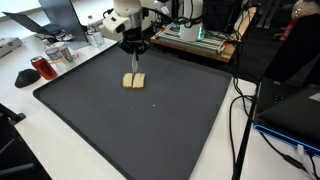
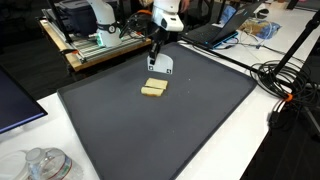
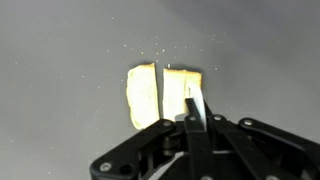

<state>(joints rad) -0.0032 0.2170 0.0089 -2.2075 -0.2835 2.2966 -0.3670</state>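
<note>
gripper [image 3: 195, 103]: being held nearly shut, fingers close together, a thin knife blade being gripped.
thing: two pale yellow slices of bread [image 3: 145, 97] are being left lying side by side on the dark grey flat mat [image 1: 150, 130].
relation: slices are being overhung by the fingertips, well beneath them; the fingertips are not touching them.

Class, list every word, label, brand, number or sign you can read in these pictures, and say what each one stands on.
No text can be read in any view.
pale bread slices: plain faces, no print.
dark mat: no markings.
equipment behind the mat: any labels are too small and blurred to read.
</note>
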